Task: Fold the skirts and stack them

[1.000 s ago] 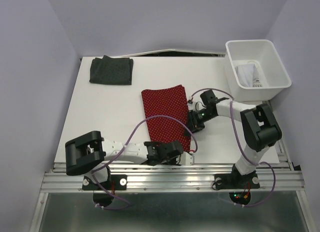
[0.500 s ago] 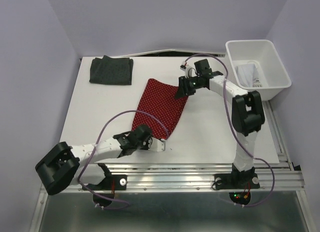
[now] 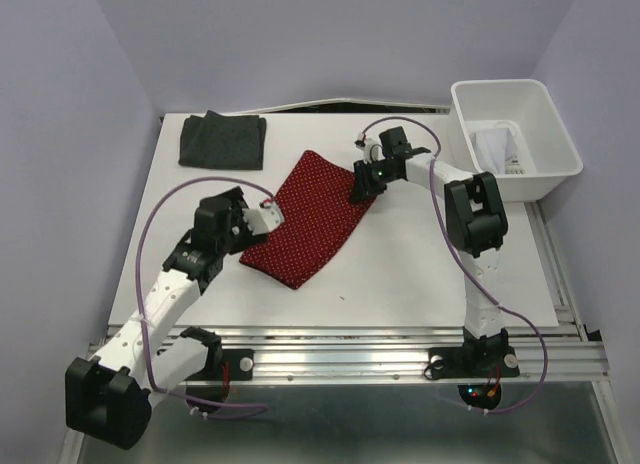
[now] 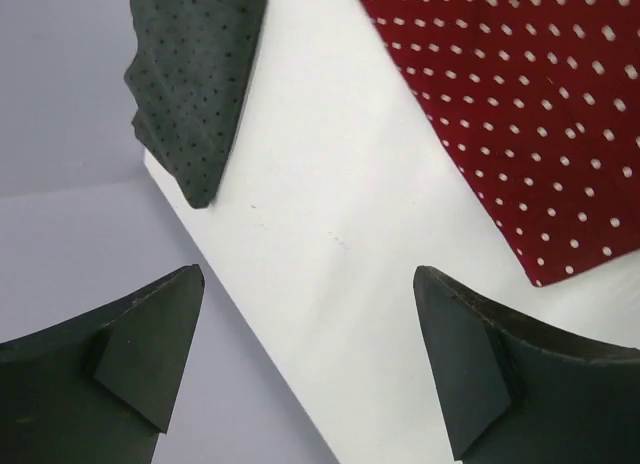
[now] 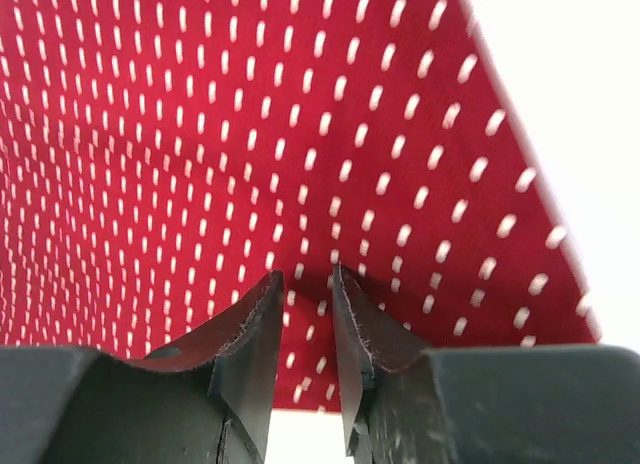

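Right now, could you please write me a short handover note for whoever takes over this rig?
Left gripper: open, empty, beside the red skirt's left edge.
Right gripper: part open, resting on its far right edge.
Dark skirt folded at the far left corner; red skirt flat and askew mid-table; white skirt in the bin.
Done: dark skirt folded. Left: fold and stack the red, then the white.
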Motion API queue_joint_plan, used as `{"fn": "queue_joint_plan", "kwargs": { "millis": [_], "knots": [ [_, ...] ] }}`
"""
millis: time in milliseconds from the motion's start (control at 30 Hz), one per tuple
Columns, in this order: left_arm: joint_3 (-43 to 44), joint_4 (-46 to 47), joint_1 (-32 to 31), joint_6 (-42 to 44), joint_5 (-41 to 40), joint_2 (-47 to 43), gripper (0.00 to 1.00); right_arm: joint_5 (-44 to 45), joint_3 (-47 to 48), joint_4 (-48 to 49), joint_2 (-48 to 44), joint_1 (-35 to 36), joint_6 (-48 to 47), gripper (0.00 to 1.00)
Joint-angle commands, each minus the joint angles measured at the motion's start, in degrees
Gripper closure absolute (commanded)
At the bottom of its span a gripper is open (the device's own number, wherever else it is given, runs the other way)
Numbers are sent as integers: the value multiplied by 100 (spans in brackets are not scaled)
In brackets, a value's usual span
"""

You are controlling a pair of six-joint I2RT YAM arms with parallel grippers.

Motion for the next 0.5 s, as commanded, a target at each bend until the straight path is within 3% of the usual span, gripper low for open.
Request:
{"fn": "queue_joint_plan", "kwargs": {
  "millis": [0, 100, 200, 267, 367, 467],
  "knots": [
    [1386, -721, 645, -2173, 1053, 685, 10, 286, -993, -327, -625, 26, -153, 68],
    [2336, -1608, 1313, -3082, 2195, 1549, 19, -64, -1802, -397, -1046, 78, 14, 69],
    [2873, -2416, 1403, -3349, 3048, 2198, 25, -399, -2479, -529, -1547, 447, 14, 68],
    [3023, -2551, 1403, -3568, 3524, 2489, 29, -871, -2778, -608, -1941, 937, 23, 63],
    [3068, -2928, 1403, -3718, 3948, 2806, 34, -2004, -2806, -898, -2390, 1352, 14, 57],
    [3050, -3175, 1411, -3824, 3941, 3018, 37, -2054, -2482, -898, -2708, 1415, 331, 48]
  ]
}}
